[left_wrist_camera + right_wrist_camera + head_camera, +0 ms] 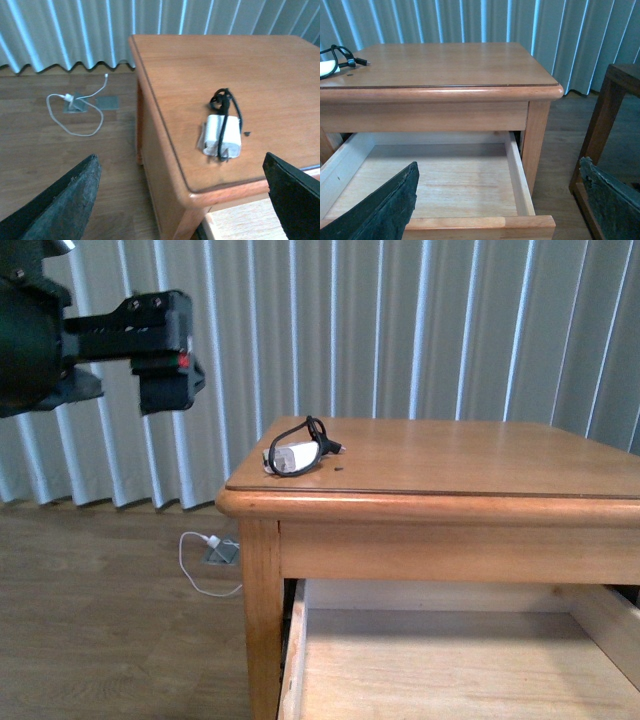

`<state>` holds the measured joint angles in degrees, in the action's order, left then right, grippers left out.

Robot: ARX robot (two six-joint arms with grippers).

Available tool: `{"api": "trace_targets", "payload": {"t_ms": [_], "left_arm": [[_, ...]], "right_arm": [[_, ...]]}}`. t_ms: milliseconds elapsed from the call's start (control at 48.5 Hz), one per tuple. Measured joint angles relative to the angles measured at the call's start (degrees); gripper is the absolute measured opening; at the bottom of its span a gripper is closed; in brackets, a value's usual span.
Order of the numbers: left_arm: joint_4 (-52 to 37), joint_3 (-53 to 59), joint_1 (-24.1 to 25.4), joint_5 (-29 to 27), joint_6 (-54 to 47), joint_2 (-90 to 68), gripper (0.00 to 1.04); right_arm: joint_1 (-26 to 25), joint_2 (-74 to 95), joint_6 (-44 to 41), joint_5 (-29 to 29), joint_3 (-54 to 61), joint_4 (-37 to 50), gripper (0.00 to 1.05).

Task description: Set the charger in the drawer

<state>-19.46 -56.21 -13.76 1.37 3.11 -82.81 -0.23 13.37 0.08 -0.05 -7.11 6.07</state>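
The charger [223, 135] lies untouched on the table [280, 70] near its corner, beyond the left fingers [65, 205] and in line with the wide gap between them. The right fingers [385, 210], spread equally wide, face the pulled-out drawer [517, 170].

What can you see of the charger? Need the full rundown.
The charger is a small white block, plastic by the look of it, with a thin black cable looped around it and bunched at one end. It lies flat on the table, near the left edge toward the front corner and above the open drawer. Part of the cable loop stands up off the block. Only the tabletop touches it.
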Motion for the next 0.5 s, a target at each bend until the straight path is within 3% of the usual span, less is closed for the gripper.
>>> {"api": "trace_targets", "payload": {"t_ms": [165, 495], "left_arm": [[1.16, -8.0, -1.27, 3.19, -0.09, -7.76, 0.99], [2.73, -20.96, -4.63, 3.37, -0.96, -21.99, 0.99]], "right_arm": [[0.0, 0.0, 0.0, 0.0, 0.0, 0.0, 0.96], [0.0, 0.0, 0.0, 0.0, 0.0, 0.0, 0.96]]}}
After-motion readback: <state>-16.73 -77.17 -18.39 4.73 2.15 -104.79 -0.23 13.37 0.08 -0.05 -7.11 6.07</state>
